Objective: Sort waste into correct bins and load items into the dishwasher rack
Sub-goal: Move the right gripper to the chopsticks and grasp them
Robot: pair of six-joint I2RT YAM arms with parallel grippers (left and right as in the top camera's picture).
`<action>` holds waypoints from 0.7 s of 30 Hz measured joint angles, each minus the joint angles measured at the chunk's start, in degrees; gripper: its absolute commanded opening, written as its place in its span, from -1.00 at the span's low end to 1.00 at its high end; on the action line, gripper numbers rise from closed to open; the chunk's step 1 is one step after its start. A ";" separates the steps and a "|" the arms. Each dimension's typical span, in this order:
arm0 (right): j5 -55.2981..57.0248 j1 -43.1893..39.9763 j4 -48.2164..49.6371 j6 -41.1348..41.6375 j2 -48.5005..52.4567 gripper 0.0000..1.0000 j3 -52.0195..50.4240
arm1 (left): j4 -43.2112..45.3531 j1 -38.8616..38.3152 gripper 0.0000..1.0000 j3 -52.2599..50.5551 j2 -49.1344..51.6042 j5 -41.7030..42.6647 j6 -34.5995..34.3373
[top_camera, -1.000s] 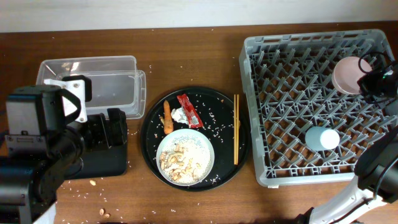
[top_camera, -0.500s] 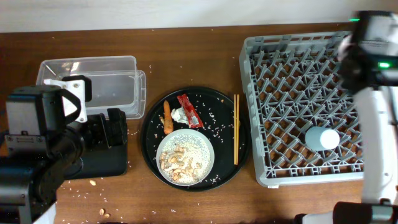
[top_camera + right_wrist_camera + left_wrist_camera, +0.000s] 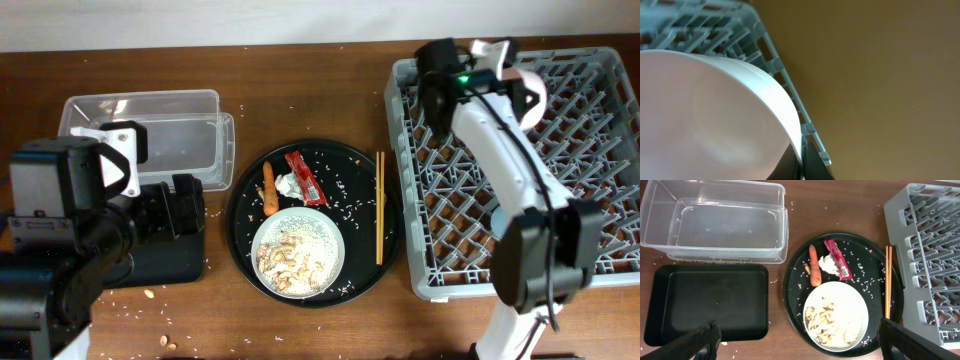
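A: Right pincer, quick?
B: Clamped on the rim of the small pink bowl. An edge grip, likely so the bowl can be stood on its side between pegs.
A: Where?
B: Over the far middle part of the rack, grid right behind the bowl. Can't tell if it touches the pegs.
A: Further out?
B: Chopsticks lie to the pincer's left and nearer the robot, on the right edge of the round black tray, not loaded yet. Left of them is another bowl, heaped with rice and nuts. My guess is it gets emptied before racking.
A: Other waste?
B: Carrot, tissue and red wrapper sit bunched just past the food bowl, unsorted.
A: Bins?
B: Farthest left: clear tub, with the shallow black tray beside it.
A: Left pincer?
B: Fingers spread wide, holding nothing, above the tray.
A: Any text?
B: None readable. The wrapper print is too small.
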 measured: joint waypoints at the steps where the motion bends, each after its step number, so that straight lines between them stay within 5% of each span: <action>1: 0.31 0.09 -0.44 0.00 0.96 -0.92 -0.09 | 0.00 0.00 0.99 0.00 0.00 0.02 0.00; 21: 0.39 -4.15 -0.90 -0.13 5.27 -0.91 -0.33 | 0.00 0.00 0.99 0.00 0.00 0.00 0.00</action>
